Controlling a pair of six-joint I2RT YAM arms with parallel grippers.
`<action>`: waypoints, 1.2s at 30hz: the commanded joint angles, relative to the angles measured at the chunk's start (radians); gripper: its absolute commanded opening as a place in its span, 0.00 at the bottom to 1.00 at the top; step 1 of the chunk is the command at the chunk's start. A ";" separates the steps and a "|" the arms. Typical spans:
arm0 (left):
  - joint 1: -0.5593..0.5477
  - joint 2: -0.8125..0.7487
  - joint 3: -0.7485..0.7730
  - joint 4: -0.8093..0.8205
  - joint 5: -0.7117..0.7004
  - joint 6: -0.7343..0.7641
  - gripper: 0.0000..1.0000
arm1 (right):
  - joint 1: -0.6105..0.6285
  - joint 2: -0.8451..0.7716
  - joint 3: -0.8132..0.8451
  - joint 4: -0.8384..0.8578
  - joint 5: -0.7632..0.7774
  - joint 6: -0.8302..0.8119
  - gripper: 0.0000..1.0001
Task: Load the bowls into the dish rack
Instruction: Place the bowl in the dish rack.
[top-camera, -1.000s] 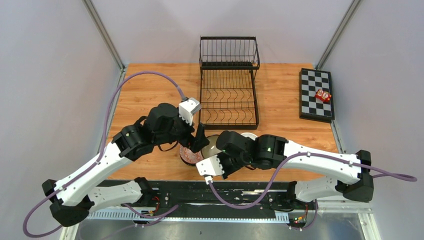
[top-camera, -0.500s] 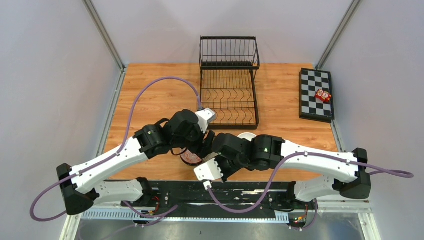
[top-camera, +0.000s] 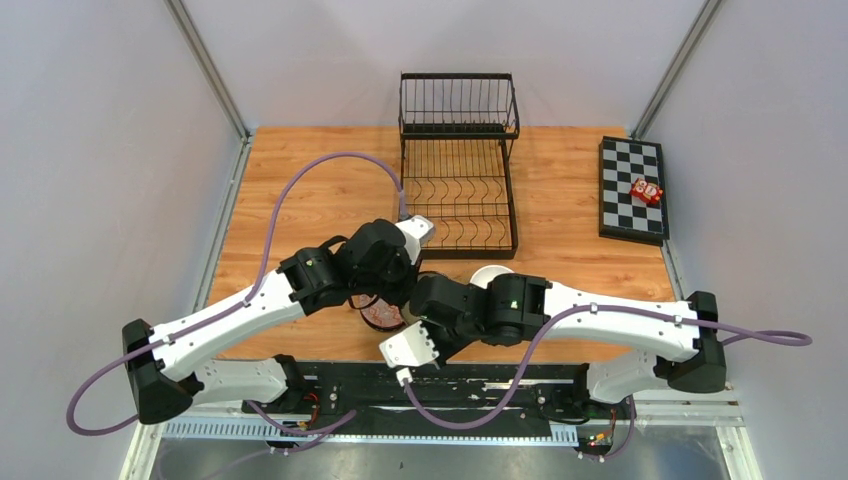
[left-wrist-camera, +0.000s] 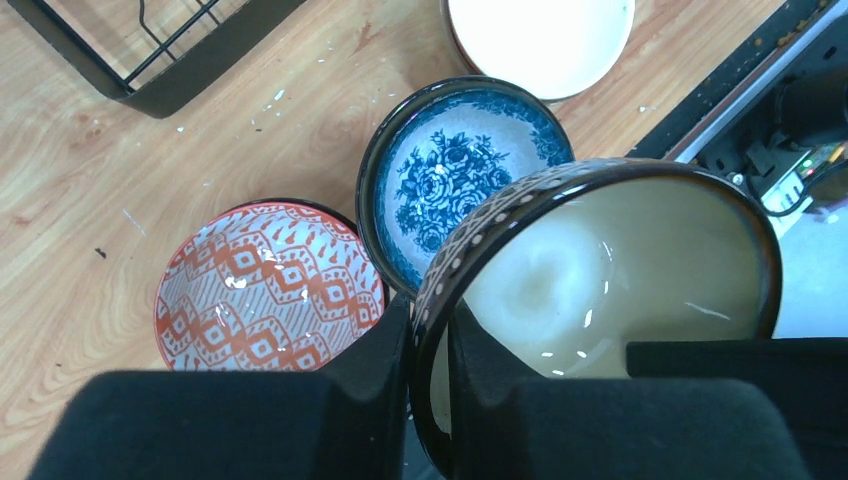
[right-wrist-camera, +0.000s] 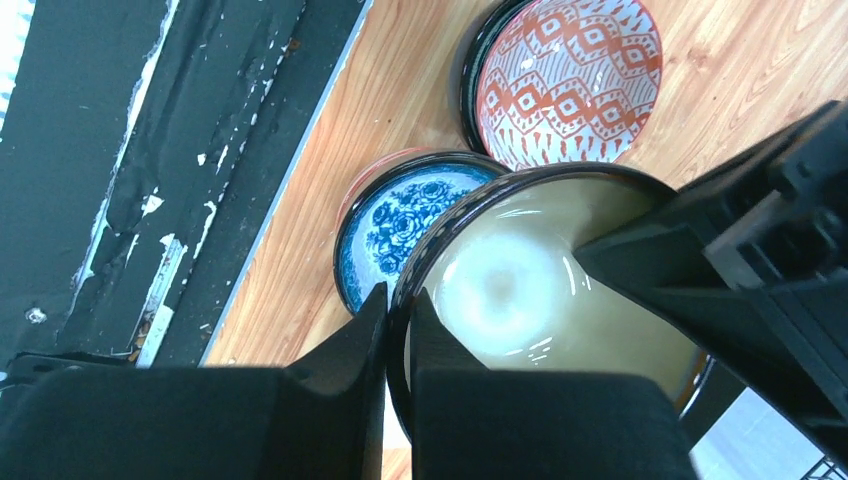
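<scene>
Left claw (left-wrist-camera: 430, 335), wide apart a second ago, has swung in and clamped on the dark rim of the cream-lined bowl (left-wrist-camera: 600, 270). The right claw (right-wrist-camera: 398, 320) pinches the same rim, holding it tilted above the red-patterned bowl (left-wrist-camera: 265, 285) and blue floral bowl (left-wrist-camera: 450, 175) at the front of the bench (top-camera: 300, 180). Apparently a handover; the dish rack (top-camera: 458, 170) behind holds no bowl yet.
</scene>
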 joint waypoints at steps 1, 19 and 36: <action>-0.014 0.008 -0.004 -0.002 0.023 0.013 0.05 | 0.015 0.004 0.066 0.011 0.066 -0.008 0.03; -0.005 -0.096 -0.071 0.097 -0.268 -0.031 0.00 | 0.009 -0.260 -0.108 0.283 0.220 0.132 0.75; 0.191 -0.330 -0.257 0.397 -0.153 -0.116 0.00 | -0.320 -0.374 -0.191 0.474 0.162 0.860 1.00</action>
